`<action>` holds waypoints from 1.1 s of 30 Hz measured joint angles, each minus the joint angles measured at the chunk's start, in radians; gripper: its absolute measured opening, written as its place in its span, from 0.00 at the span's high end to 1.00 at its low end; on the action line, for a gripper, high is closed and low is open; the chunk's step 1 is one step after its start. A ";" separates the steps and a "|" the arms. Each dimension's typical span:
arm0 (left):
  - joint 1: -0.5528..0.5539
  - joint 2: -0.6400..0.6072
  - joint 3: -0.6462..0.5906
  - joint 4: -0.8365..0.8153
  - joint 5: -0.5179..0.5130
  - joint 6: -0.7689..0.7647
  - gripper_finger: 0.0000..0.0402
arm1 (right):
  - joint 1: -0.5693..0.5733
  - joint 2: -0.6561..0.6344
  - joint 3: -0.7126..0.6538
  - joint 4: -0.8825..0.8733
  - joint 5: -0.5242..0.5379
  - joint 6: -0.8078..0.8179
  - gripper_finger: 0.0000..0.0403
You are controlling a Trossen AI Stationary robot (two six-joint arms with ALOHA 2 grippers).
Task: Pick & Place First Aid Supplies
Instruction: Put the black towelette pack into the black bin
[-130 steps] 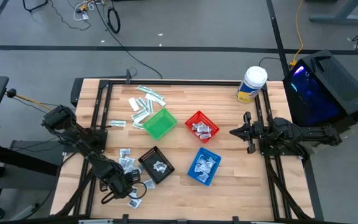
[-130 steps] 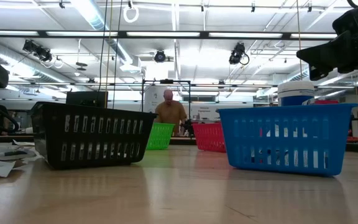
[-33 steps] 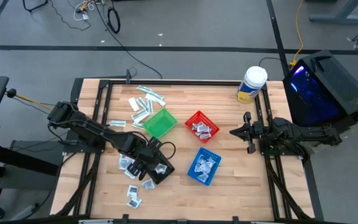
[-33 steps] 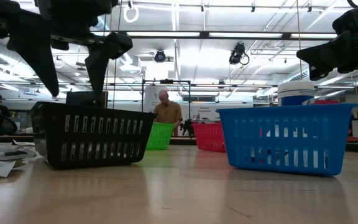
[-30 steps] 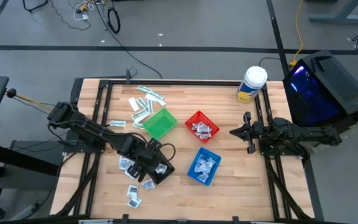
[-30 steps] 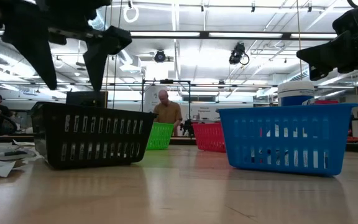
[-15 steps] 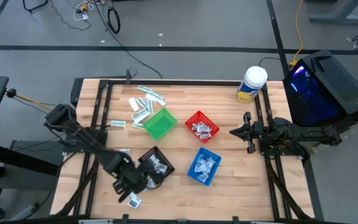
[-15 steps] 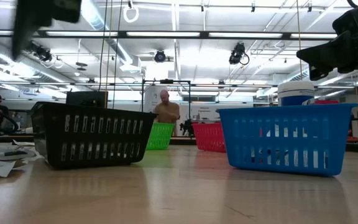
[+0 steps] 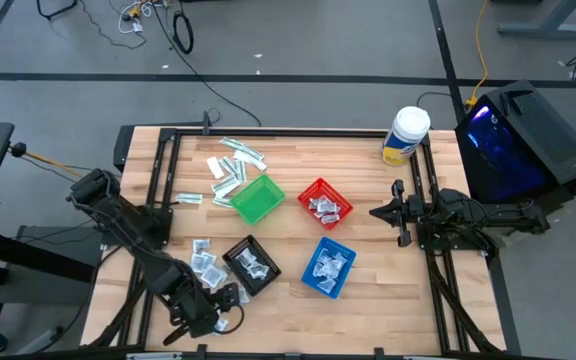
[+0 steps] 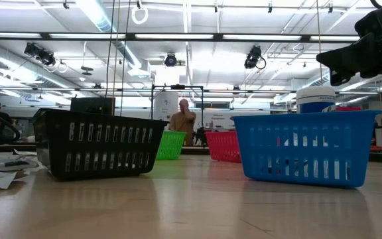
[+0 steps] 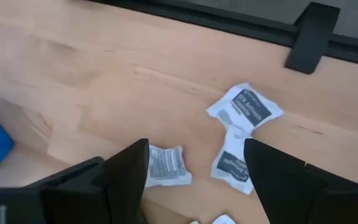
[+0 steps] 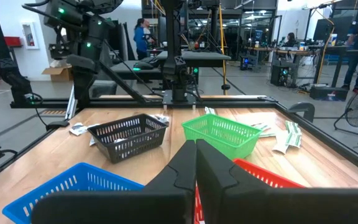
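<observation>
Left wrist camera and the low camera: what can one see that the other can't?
Only the left wrist view: the left hand, open, over three loose packets on the wood, and the table's dark edge rail.
Only the low view: the black basket, green basket and red basket from the side, the tub, the right arm, and people in the room behind.
Both: the wooden table and the blue basket, though the wrist view catches just a corner of it.
</observation>
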 joint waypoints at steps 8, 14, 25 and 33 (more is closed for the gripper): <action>0.000 0.000 0.000 0.000 0.000 -0.031 0.32 | 0.000 0.000 0.000 0.000 0.000 0.000 0.97; 0.003 0.000 0.000 -0.003 0.016 -0.040 0.23 | 0.000 0.000 0.000 0.000 0.000 0.000 0.97; 0.041 0.009 -0.027 -0.022 0.073 0.134 0.03 | 0.000 0.000 0.000 0.000 0.000 0.000 0.97; 0.050 0.065 -0.029 -0.041 0.093 0.231 0.03 | 0.000 0.000 0.000 0.000 0.000 0.000 0.97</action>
